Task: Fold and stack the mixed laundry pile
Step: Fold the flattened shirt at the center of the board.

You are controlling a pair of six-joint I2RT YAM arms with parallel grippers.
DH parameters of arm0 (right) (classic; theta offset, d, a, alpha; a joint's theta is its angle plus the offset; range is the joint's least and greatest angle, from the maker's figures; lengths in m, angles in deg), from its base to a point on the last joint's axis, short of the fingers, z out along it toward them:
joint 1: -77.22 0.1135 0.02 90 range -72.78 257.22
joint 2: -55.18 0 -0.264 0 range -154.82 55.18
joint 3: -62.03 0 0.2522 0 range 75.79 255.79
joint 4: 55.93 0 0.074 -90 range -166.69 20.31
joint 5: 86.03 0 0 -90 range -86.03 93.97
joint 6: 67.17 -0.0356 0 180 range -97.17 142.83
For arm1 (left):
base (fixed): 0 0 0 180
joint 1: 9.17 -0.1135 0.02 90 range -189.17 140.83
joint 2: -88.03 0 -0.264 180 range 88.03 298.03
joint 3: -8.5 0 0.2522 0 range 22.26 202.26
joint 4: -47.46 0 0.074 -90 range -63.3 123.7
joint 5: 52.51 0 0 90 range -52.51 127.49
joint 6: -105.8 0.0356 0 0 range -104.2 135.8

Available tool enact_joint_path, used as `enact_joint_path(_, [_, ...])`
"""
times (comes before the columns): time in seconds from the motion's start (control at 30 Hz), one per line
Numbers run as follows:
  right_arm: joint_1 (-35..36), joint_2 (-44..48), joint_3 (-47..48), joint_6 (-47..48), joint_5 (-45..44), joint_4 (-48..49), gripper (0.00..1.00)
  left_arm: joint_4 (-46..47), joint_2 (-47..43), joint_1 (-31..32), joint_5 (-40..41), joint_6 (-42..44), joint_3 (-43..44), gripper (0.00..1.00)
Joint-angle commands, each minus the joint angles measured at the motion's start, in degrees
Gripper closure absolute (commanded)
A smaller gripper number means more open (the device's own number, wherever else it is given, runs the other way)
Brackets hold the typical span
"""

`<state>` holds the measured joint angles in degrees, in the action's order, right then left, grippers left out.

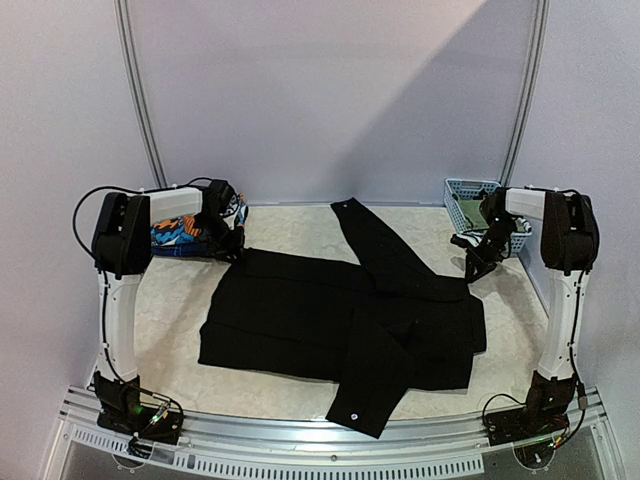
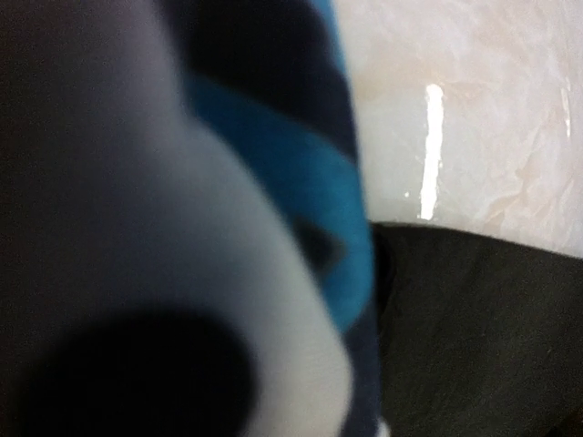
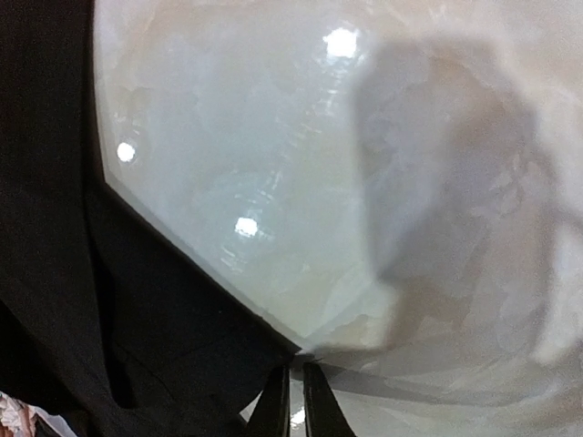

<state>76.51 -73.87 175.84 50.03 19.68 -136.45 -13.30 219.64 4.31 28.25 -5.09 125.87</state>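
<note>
The right hand (image 1: 472, 270) is pressed together at a corner of the black shirt (image 1: 300, 320) (to flatten it, I think); left hand (image 1: 230, 245): cannot tell.

**Top view:** the orange-blue-white print (image 1: 172, 236) lies mostly behind the left arm, and the left end effector (image 1: 232, 242) is too small to read. The right arm covers the right side of the basket (image 1: 462, 192).

**Left wrist view:** the print, wholly out of focus, fills the left two-thirds.

**Right wrist view:** only the tips of the right end effector (image 3: 295, 405) show at the bottom edge, grip indeterminable. The black shirt is cropped at the left.
</note>
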Motion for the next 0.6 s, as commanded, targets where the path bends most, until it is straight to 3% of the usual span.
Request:
enact_joint_path(0.0, [0.4, -4.4, 1.3, 0.2, -1.0, 0.5, 0.99, -0.3, 1.5, 0.0, 0.1, 0.6, -1.3, 0.83])
enact_joint_path(0.13, [2.6, -4.6, 2.7, 0.2, -1.0, 0.8, 1.0, 0.4, 0.3, -0.2, 0.8, 0.7, -2.6, 1.0])
enact_joint_path(0.33, [3.8, -4.5, 6.4, -1.4, -1.6, 0.5, 0.98, 1.2, -2.0, -0.7, 1.0, 0.8, -4.9, 1.0])
enact_joint_path(0.4, [3.8, -4.1, 6.2, -3.7, -2.4, 0.7, 0.82, 1.4, -2.5, -0.7, 1.0, 0.8, -5.6, 1.0])
enact_joint_path(0.57, [3.8, 0.2, 3.9, -6.8, -4.1, 2.4, 0.7, 1.4, -3.7, -0.8, 1.4, 0.9, -7.0, 1.0])
